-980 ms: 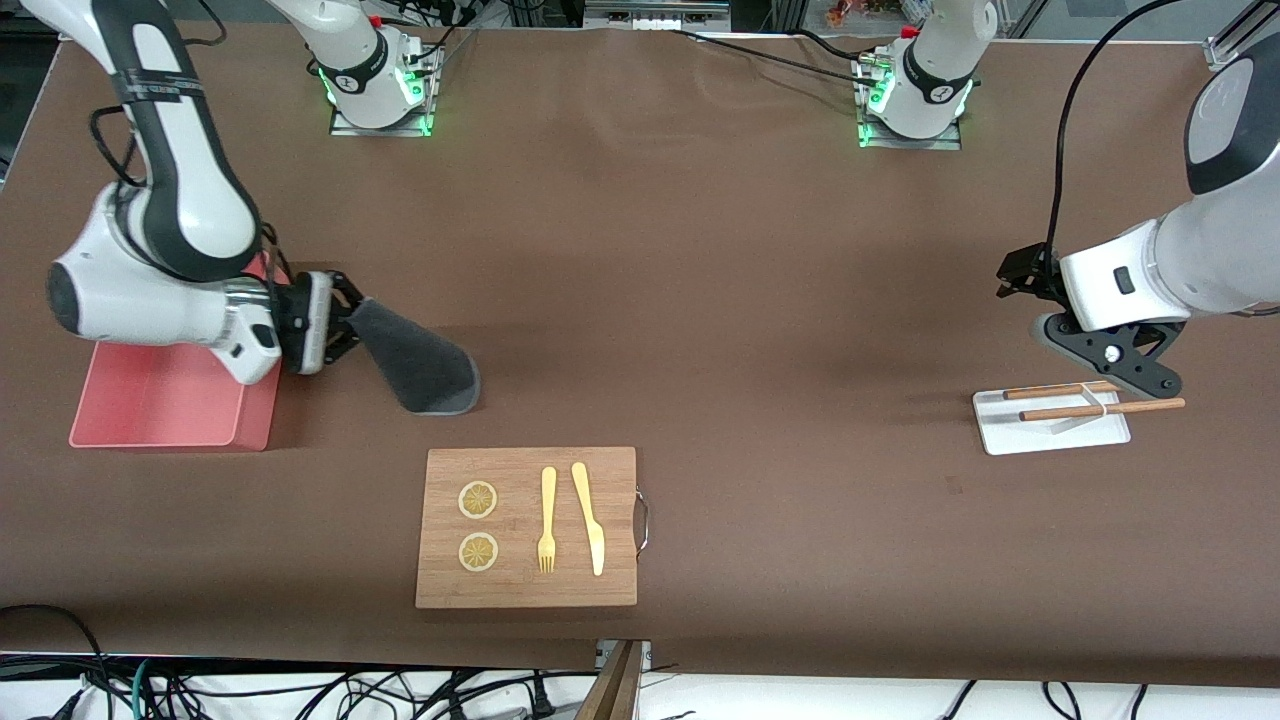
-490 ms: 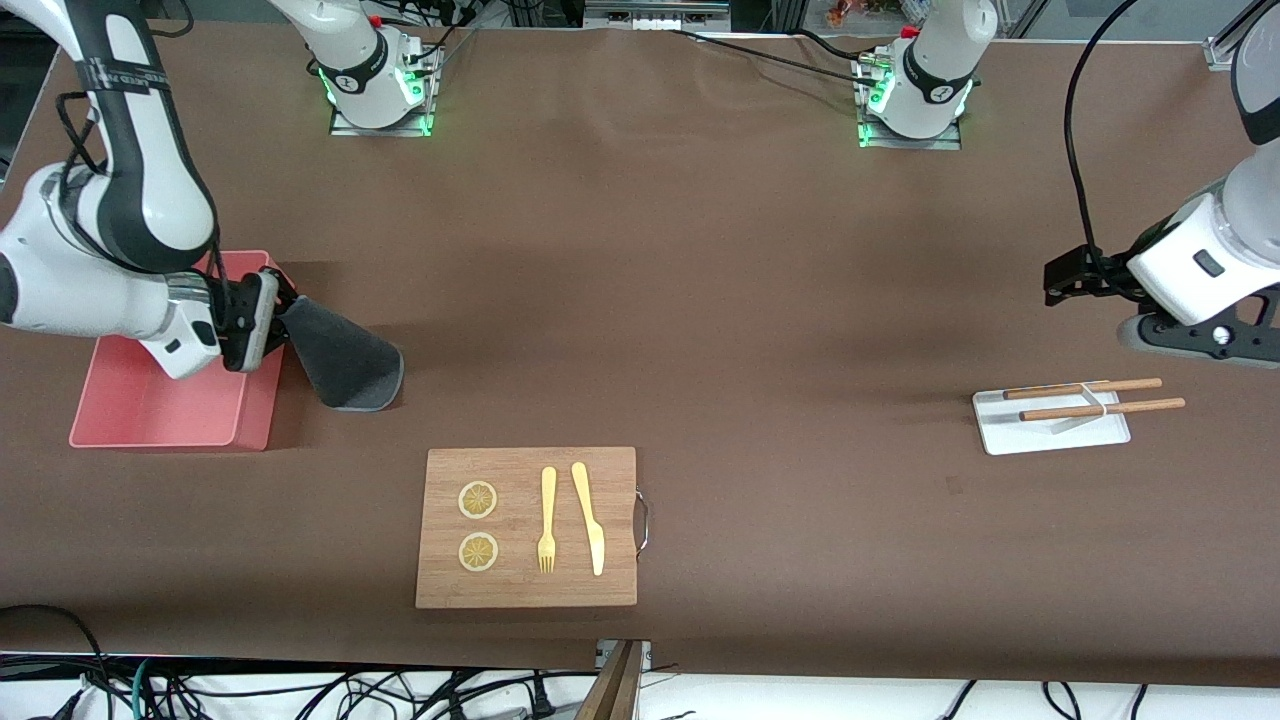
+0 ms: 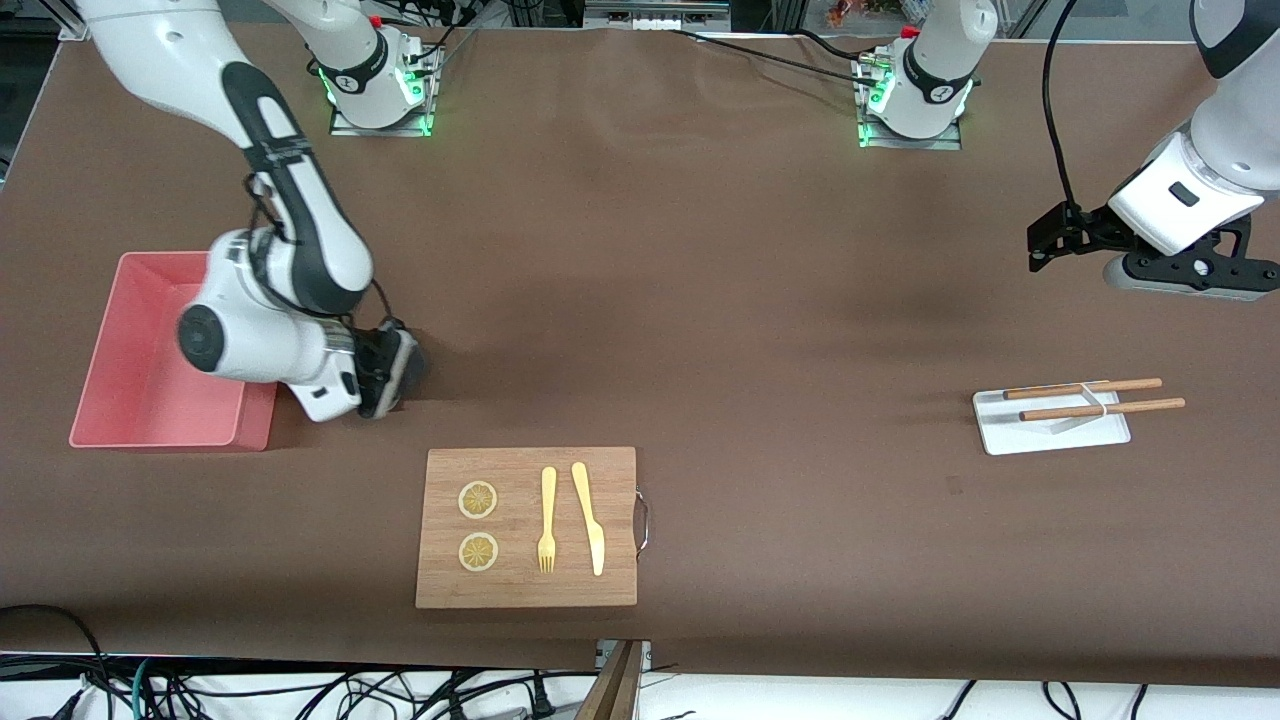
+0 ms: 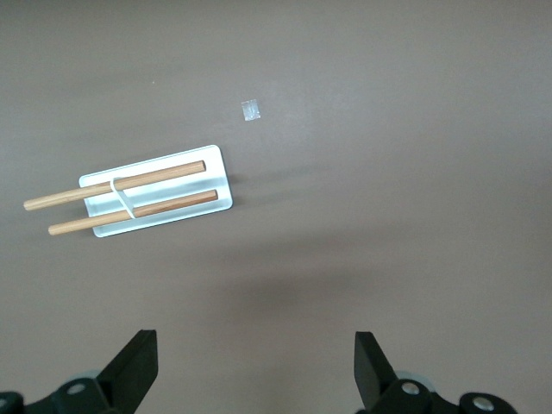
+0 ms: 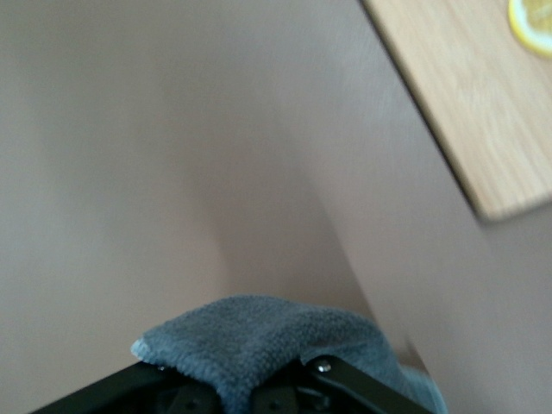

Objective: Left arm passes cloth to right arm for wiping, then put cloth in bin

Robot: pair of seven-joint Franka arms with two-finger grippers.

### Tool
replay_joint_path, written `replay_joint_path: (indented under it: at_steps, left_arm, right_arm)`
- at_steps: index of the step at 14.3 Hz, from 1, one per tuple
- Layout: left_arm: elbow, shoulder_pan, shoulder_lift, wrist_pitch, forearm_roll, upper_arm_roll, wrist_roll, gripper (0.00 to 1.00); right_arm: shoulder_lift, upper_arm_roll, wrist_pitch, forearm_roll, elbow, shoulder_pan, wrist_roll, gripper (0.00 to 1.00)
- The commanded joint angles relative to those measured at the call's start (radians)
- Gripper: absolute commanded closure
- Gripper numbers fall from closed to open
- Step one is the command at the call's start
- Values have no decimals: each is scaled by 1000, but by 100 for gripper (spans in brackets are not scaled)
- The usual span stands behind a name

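Cloth (image 5: 259,341): soft, light, limp; bunched in right pincer (image 3: 392,372), clenched on its edge, low over counter (image 3: 700,300) beside bin (image 3: 120,300). Best held by bunched fold. Left pincer (image 3: 1180,275) released, waiting above tray (image 3: 1000,435).

The small dark grey fabric cloth (image 5: 259,332) looks soft and fuzzy, like terry. The pink rectangular plastic bin (image 3: 150,345) is smooth with a light shine. The brown table (image 3: 700,280) cover is matt. The light wooden cutting board (image 3: 525,525) shows fine grain, with a thin metal handle (image 3: 643,522).
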Motion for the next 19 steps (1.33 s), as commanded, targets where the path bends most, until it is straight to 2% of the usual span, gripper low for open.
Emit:
replay_joint_path:
  at_steps: [1, 4, 8, 10, 13, 19]
  left_arm:
    - [-19, -8, -2, 45, -20, 13, -11, 0]
    - [-15, -6, 13, 61, -20, 14, -9, 0]
    - [-15, -6, 13, 59, -20, 12, -9, 0]
    - [-15, -6, 13, 58, -17, 12, -9, 0]
    - [-16, -6, 12, 53, -13, 12, -9, 0]
    - [-16, -3, 12, 41, -13, 14, -5, 0]
  right_arm:
    - [66, -12, 65, 12, 65, 93, 167, 100]
    - [147, -15, 130, 14, 143, 202, 376, 100]
    - [274, -16, 187, 12, 317, 361, 712, 100]
    - [300, -16, 198, 12, 384, 403, 820, 100]
    - [296, -15, 196, 1, 388, 380, 816, 100]
    - [288, -15, 196, 0, 280, 248, 594, 100]
